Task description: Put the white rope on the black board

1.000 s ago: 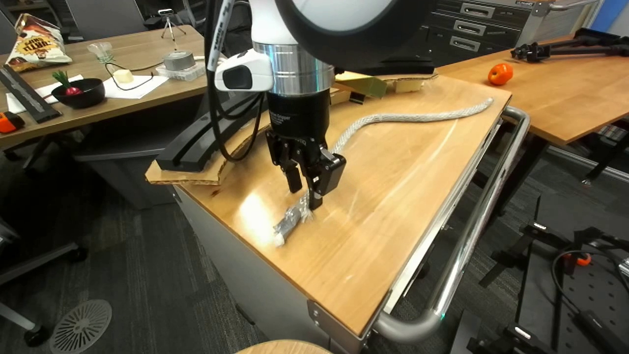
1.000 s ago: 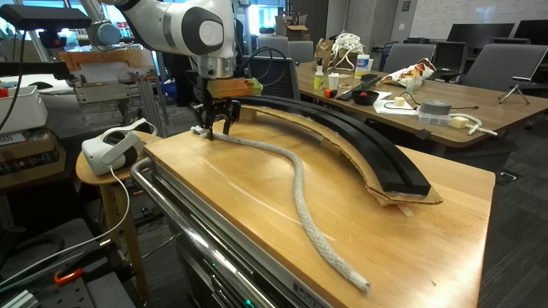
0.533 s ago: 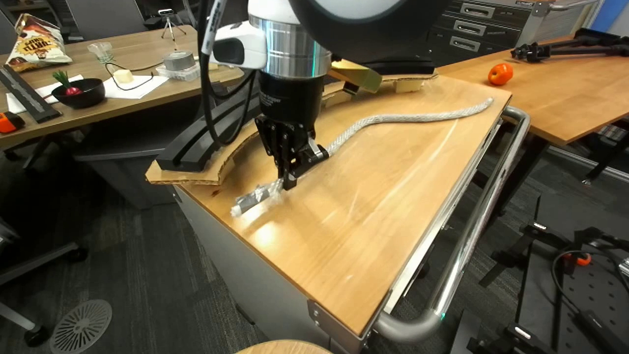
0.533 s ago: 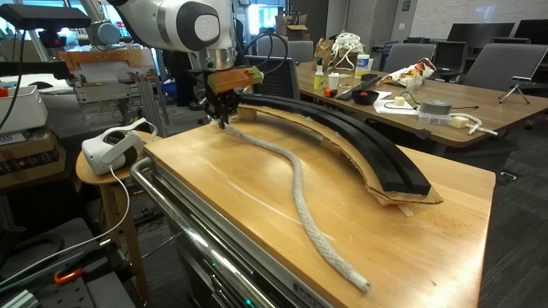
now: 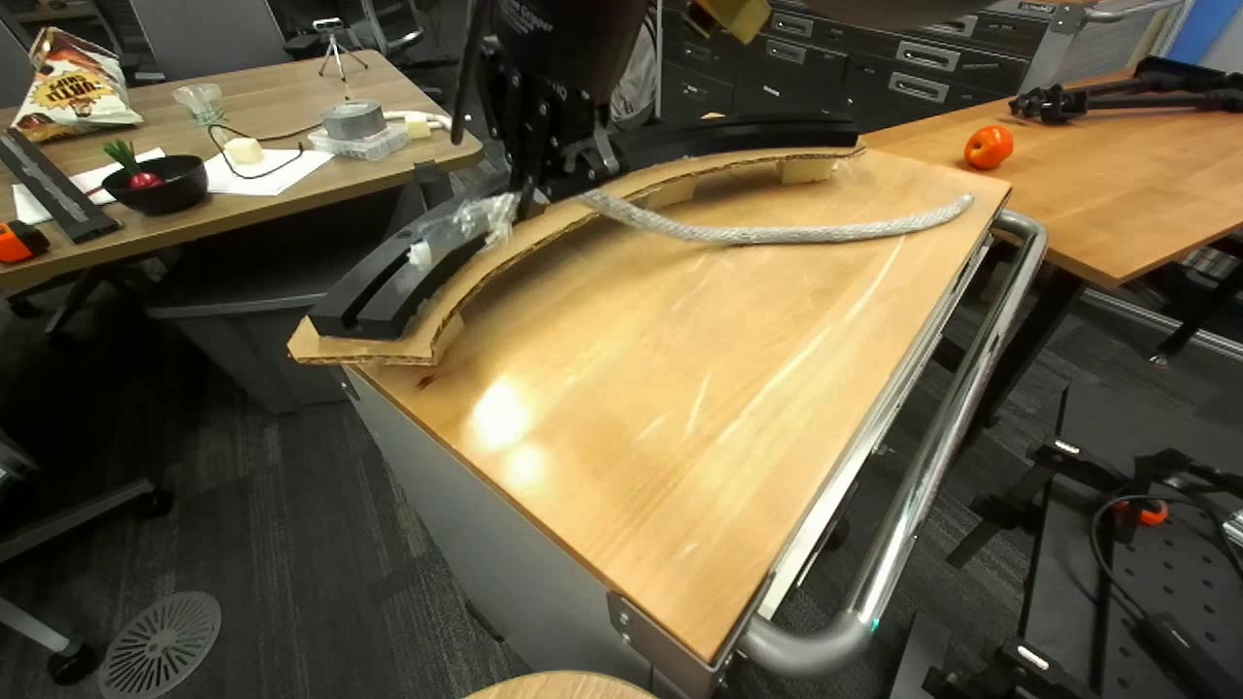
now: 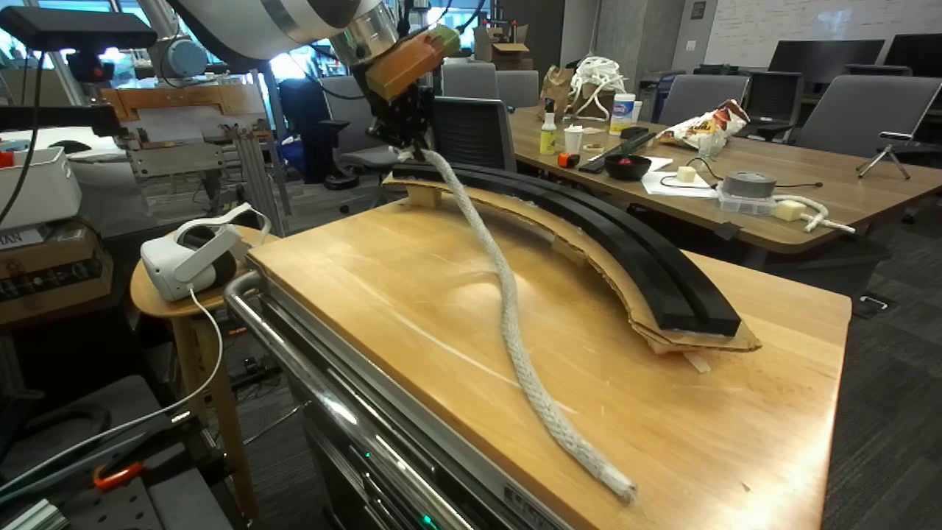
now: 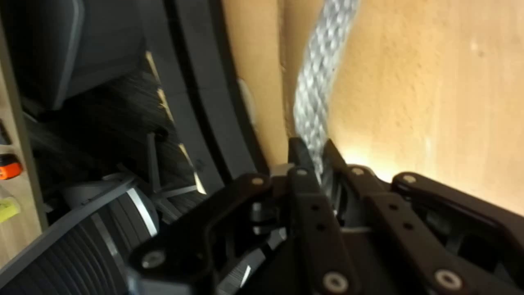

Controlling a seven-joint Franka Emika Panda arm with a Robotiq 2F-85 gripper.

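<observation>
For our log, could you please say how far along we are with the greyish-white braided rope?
Done: the black two-fingered hand is closed on the rope near one end. Underway: that end is raised off the light wooden tabletop. Left: laying the rope along the curved, ridged black board; the other end lies on the tabletop.

At the upper left in an exterior view, a chip bag (image 5: 80, 89) stands on a brown table (image 5: 272, 101), near a black bowl (image 5: 173, 198) holding a radish (image 5: 144, 180). Farther right, a grey tape roll (image 5: 353, 120) rests on a plastic box (image 5: 352, 148), near a tripod (image 5: 334, 46). A round orange fruit (image 5: 989, 147) sits on a wooden table (image 5: 1117, 170) at the upper right. In an exterior view, a white headset (image 6: 176, 265) lies on a wooden stool (image 6: 163, 308) at the left; near the top, right of centre, a spray bottle (image 6: 548, 137) stands beside a paper cup (image 6: 574, 138).
</observation>
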